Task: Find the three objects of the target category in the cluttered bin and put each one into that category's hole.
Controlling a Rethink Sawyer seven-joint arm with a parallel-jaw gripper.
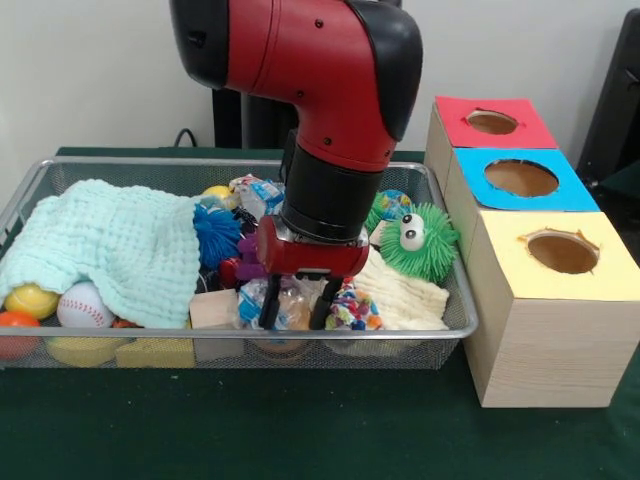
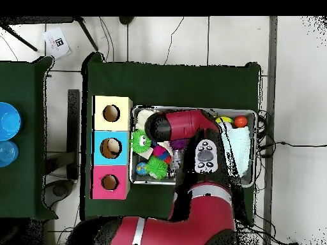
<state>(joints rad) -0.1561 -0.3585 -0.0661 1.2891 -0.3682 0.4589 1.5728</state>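
My gripper [image 1: 297,312] reaches down into the front middle of the wire bin [image 1: 130,160]. Its dark fingers [image 1: 270,305] are spread apart on either side of a clear-wrapped packet [image 1: 292,300], so it is open. A wooden block [image 1: 213,308] sits just left of it and a bag of coloured sweets [image 1: 352,305] just right. At the bin's right end, a green furry toy with googly eyes [image 1: 418,240] lies on a cream cloth [image 1: 405,290]. Three boxes with holes stand to the right: red [image 1: 455,135], blue [image 1: 470,190], yellow [image 1: 510,265]. In the overhead view the arm [image 2: 185,124] hides the gripper.
A pale green towel [image 1: 110,245] covers the bin's left half. A baseball [image 1: 84,305], a yellow ball [image 1: 30,300], an orange ball [image 1: 15,325] and a yellow sponge [image 1: 155,352] lie along the front left. A blue spiky ball [image 1: 215,235] sits mid-bin.
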